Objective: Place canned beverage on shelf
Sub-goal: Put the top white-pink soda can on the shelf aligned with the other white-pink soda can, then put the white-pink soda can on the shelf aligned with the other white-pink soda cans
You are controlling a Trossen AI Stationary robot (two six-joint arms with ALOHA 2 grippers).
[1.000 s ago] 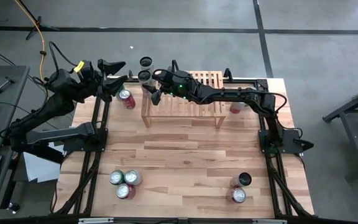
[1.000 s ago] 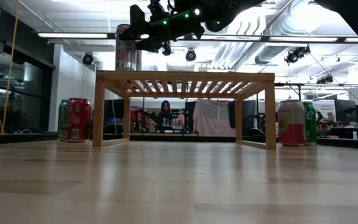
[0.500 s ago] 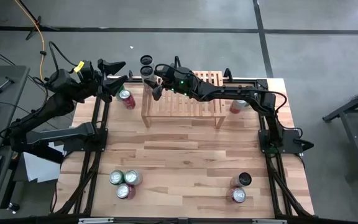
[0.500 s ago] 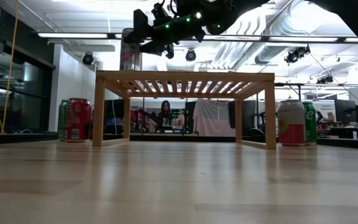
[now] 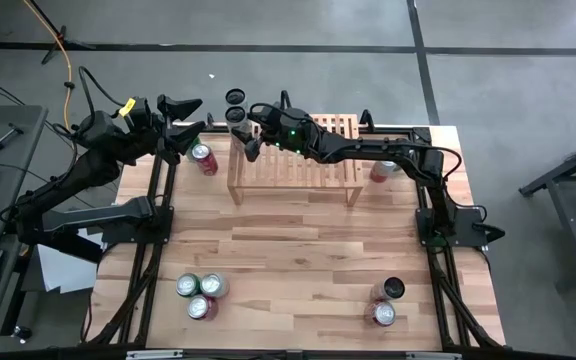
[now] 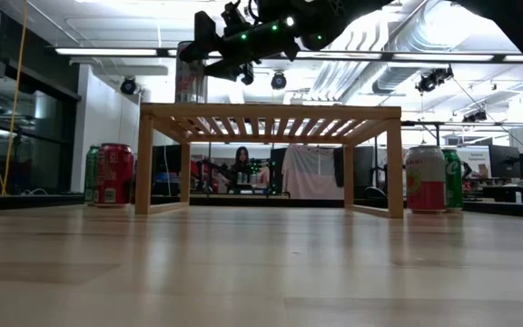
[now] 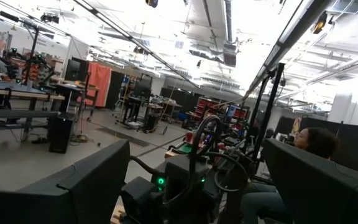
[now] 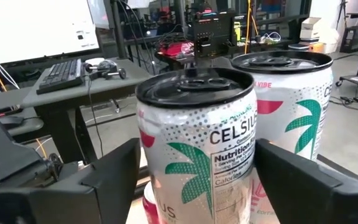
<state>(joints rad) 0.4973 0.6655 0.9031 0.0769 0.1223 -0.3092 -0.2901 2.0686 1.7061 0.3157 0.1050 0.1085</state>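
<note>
High view shows the can [image 5: 236,116] upright at the far left corner of the shelf [image 5: 293,166], a second can [image 5: 235,97] just behind, my right gripper [image 5: 247,131] open around it, so my fingers could tip it off the edge

Low light-wood slatted shelf [image 5: 298,165] at table's far edge. Two dark-topped cans [image 5: 235,107] upright at shelf's far left corner. Right gripper [image 5: 251,135] just beside nearer can; finger state unclear. Left gripper [image 5: 183,125] waits at far left, fingers spread, above red can [image 5: 203,158]. Three cans [image 5: 200,294] clustered near left; two cans [image 5: 387,301] near right.
</note>
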